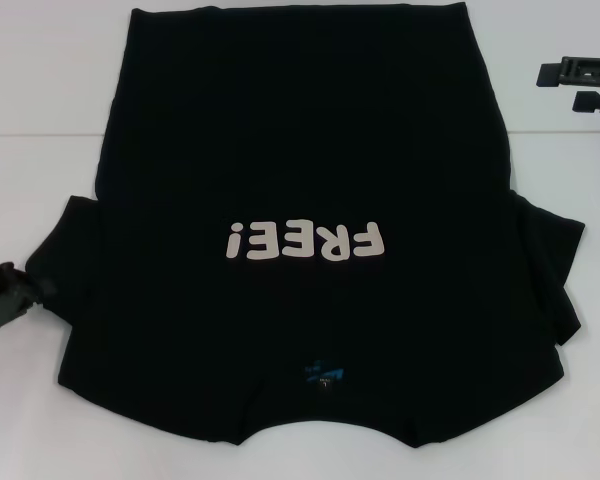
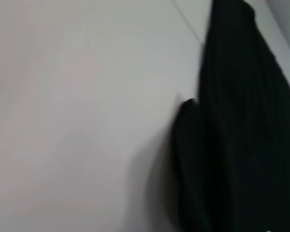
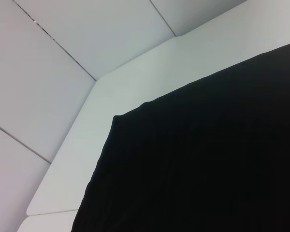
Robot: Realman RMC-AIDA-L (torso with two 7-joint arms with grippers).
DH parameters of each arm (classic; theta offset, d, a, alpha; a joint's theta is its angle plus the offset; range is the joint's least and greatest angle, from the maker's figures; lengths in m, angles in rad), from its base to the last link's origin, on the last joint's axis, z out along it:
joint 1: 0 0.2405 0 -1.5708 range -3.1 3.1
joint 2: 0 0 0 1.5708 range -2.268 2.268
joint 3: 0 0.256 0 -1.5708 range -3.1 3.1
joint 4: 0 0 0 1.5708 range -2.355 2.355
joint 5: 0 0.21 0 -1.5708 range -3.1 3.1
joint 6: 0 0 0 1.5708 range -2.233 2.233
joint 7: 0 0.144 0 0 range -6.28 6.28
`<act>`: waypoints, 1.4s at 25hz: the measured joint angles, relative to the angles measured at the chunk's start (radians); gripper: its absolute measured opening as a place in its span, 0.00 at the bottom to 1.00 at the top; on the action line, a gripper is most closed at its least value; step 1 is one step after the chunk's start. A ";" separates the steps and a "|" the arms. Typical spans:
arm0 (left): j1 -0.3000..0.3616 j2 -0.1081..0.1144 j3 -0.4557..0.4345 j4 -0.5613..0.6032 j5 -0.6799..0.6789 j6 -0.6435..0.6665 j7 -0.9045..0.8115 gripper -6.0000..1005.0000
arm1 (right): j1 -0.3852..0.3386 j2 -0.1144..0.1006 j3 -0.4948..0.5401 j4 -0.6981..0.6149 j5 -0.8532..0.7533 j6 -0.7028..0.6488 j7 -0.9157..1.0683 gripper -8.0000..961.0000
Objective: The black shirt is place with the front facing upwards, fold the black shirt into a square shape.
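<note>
The black shirt [image 1: 300, 180] lies spread flat on the white table [image 1: 40, 100], front up. Its pale "FREE!" lettering [image 1: 305, 241] reads upside down in the head view, and the collar with a small blue label [image 1: 323, 377] is on the near side. My left gripper [image 1: 8, 296] sits low at the tip of the shirt's left sleeve [image 1: 65, 255], right against the cloth. In the left wrist view the sleeve [image 2: 193, 164] shows close by. My right gripper [image 1: 570, 86] hovers open off the shirt's far right corner, holding nothing. The right wrist view shows the shirt's hem corner [image 3: 208, 159].
The right sleeve [image 1: 555, 270] lies bunched in folds at the shirt's right side. Bare white table [image 3: 111, 96] runs around the shirt on the left, right and far sides. Grey wall panels [image 3: 63, 29] stand behind the table.
</note>
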 joint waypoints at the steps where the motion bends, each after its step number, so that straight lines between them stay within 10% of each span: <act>1: 0.001 0.001 -0.008 0.009 -0.002 0.019 0.011 0.07 | 0.000 0.000 0.001 0.000 0.000 0.000 0.000 0.95; 14: 0.017 0.045 -0.057 0.115 0.081 0.057 0.009 0.01 | -0.002 -0.001 0.013 -0.001 0.000 -0.008 0.009 0.95; 35: -0.002 0.050 -0.116 0.120 0.033 0.206 -0.006 0.01 | 0.000 -0.003 0.015 -0.001 -0.001 -0.007 0.012 0.95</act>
